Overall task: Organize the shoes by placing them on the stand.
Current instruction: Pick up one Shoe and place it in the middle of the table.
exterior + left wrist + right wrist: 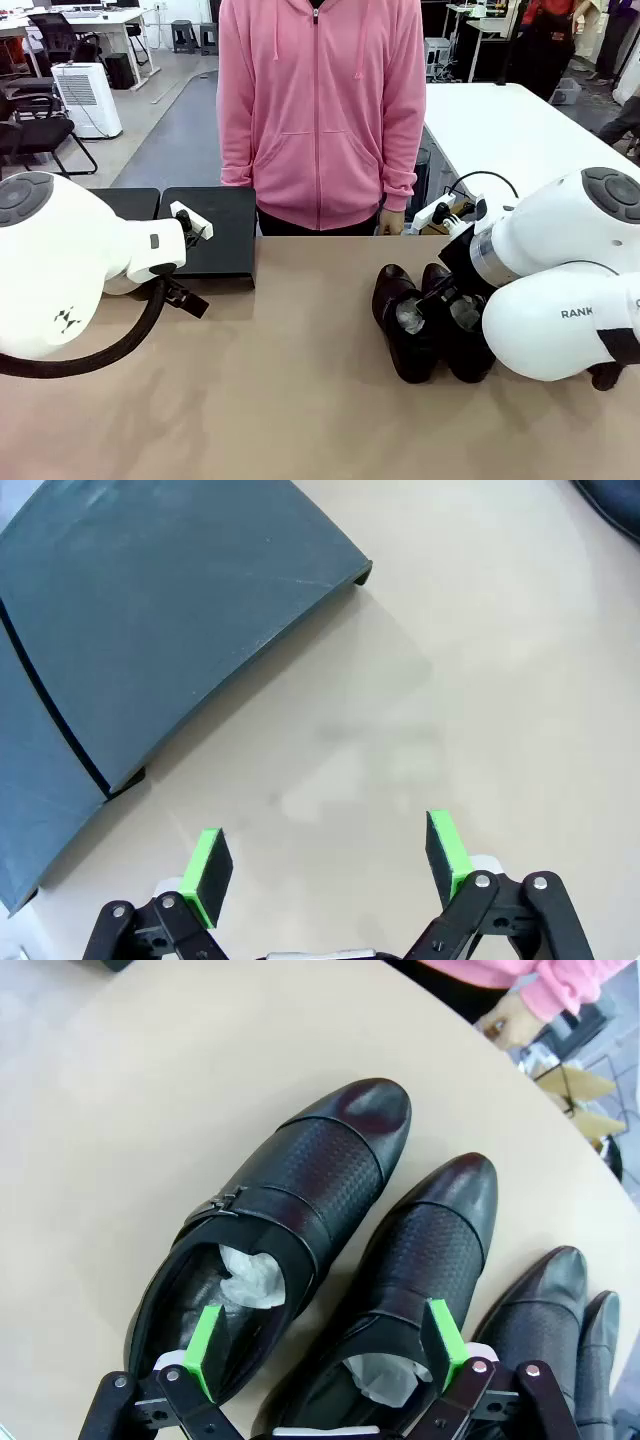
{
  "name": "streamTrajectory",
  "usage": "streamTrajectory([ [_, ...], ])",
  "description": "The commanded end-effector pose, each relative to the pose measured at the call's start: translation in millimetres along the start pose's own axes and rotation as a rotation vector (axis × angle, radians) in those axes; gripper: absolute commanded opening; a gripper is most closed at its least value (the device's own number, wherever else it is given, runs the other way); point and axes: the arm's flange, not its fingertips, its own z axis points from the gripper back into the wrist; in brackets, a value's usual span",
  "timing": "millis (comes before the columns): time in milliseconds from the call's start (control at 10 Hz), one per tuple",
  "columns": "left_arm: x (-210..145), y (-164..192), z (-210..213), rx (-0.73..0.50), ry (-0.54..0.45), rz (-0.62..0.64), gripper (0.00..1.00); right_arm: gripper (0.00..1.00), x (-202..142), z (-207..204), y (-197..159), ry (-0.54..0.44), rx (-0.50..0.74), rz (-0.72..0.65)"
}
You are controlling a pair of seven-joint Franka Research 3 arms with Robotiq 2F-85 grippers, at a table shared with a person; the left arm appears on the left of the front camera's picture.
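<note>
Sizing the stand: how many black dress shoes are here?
4, in a row: buckled shoe, second shoe, third shoe, fourth shoe at the picture's edge. Others may be hidden.

I see my tan table [300, 410] carrying the black stand [215, 240] far left, with the shoes [395, 300] clustered at right.

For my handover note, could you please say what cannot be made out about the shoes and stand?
Front view: the right arm hides some of the shoes; the left arm covers part of the stand.
Right wrist view: the right claw and bottom edge hide the near shoes' heels; the bottom edge cuts two more.
Left wrist view: the stand runs off the left edge.
</note>
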Motion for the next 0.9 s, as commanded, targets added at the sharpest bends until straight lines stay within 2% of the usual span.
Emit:
streamTrajectory([
  [0,0.1,0.0,0.4,0.000,-0.001,0.000,1.00,1.00,0.0,0.0,0.0,0.000,0.000,0.000],
  [800,0.1,0.0,0.4,0.000,-0.001,0.000,1.00,1.00,0.0,0.0,0.0,0.000,0.000,0.000],
])
